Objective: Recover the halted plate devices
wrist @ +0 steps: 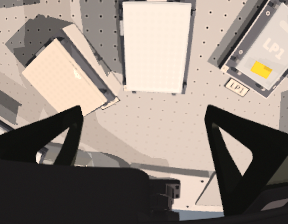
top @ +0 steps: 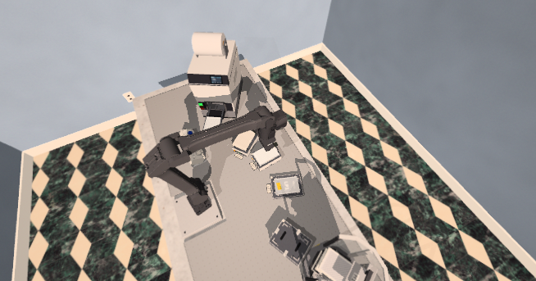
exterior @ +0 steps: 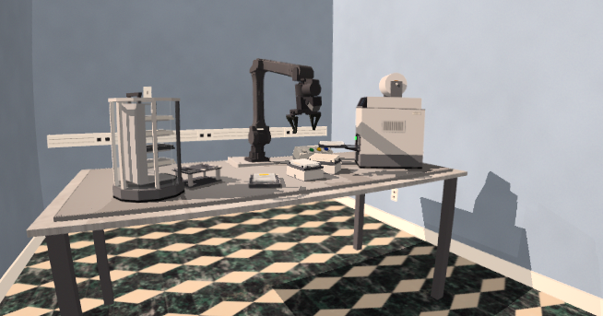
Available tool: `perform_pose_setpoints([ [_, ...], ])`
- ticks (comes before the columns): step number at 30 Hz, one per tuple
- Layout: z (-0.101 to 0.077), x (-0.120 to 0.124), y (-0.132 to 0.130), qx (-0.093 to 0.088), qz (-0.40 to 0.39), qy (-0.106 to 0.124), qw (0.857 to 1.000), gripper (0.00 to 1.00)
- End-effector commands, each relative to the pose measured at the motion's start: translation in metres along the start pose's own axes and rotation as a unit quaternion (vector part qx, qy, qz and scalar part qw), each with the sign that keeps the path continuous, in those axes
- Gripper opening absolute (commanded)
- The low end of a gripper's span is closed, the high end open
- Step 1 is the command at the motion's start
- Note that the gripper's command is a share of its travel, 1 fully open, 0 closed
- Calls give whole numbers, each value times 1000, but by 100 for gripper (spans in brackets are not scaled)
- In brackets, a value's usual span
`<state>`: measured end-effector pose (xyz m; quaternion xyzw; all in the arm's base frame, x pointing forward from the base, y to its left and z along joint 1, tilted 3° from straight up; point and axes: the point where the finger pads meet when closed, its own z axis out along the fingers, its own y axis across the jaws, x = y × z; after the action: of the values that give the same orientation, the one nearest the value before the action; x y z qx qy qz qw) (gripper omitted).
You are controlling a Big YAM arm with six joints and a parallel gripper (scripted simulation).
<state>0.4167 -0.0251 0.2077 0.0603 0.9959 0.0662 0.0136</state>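
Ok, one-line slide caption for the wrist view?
Open gripper high above two white plates, lid park at right.

Two low white shaker boxes side by side near the table's middle, each carrying a pale rectangular well plate: one (wrist: 156, 46) lying square on its station, the other (wrist: 64, 76) beside it at a skewed angle. Dark square lid park tray (top: 287, 184) with a yellow label just beyond them, and a black recovery nest on legs (exterior: 199, 169) in front of the tall glass-fronted cylindrical plate hotel (exterior: 144, 148). Cream sealer box (exterior: 389, 131) with a paper roll on top at the table's far end, a flat white plate (exterior: 331, 143) on its drawer, a small grey key panel (exterior: 310, 151) with coloured buttons close by.
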Motion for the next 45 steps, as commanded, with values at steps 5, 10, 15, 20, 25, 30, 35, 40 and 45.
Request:
perform_pose_setpoints([
  [5, -36, -20, -2, -1, 0, -25, 1000, 100],
  [10, -61, -16, 1, -1, -2, -40, 999, 100],
  [15, -66, -17, 2, -1, -1, -33, 999, 100],
  [20, -66, -19, 2, -1, -1, -37, 999, 100],
  [25, -66, -19, 2, -1, -1, -36, 999, 100],
  [30, -66, -19, 2, -1, -1, -36, 999, 100],
  [35, -66, -19, 2, -1, -1, -36, 999, 100],
  [40, -66, -19, 2, -1, -1, -36, 999, 100],
  [45, -66, -19, 2, -1, -1, -36, 999, 100],
])
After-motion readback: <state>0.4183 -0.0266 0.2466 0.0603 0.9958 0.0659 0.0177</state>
